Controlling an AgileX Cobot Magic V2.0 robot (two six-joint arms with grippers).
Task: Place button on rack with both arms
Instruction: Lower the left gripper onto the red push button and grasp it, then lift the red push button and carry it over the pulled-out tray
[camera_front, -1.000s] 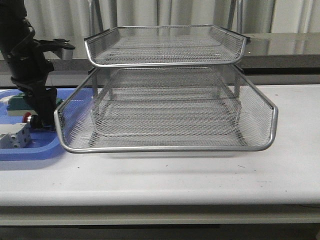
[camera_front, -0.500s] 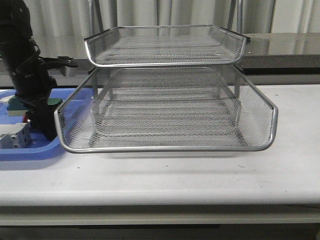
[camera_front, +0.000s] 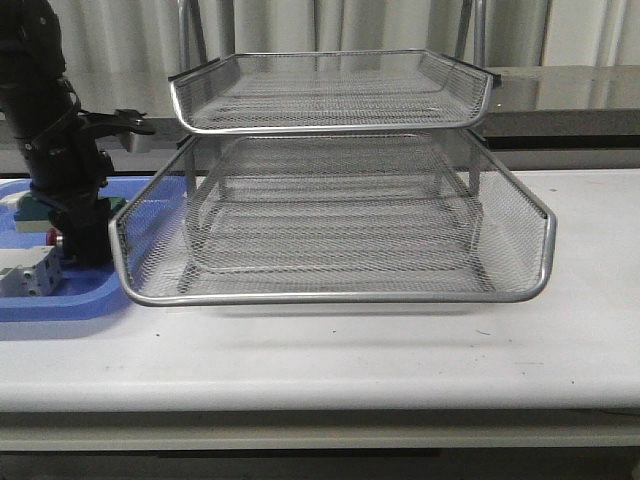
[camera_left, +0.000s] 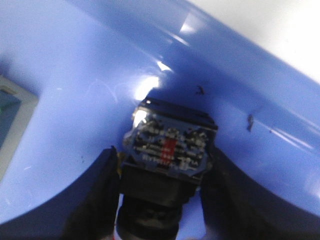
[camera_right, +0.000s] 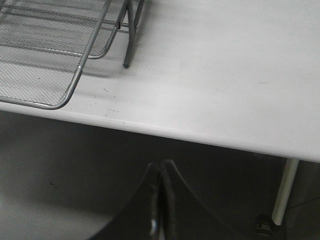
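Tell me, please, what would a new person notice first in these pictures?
First, the big silver rack, which fills the middle of the white table. Next, the left gripper at the table's left, down in the blue tray, with its fingers either side of the button. The right gripper hangs shut off the table's edge.

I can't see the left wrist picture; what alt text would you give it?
Close-up: the left gripper, its dark fingers on either side of the button, whose rear block faces the camera, inside a shiny blue tray.
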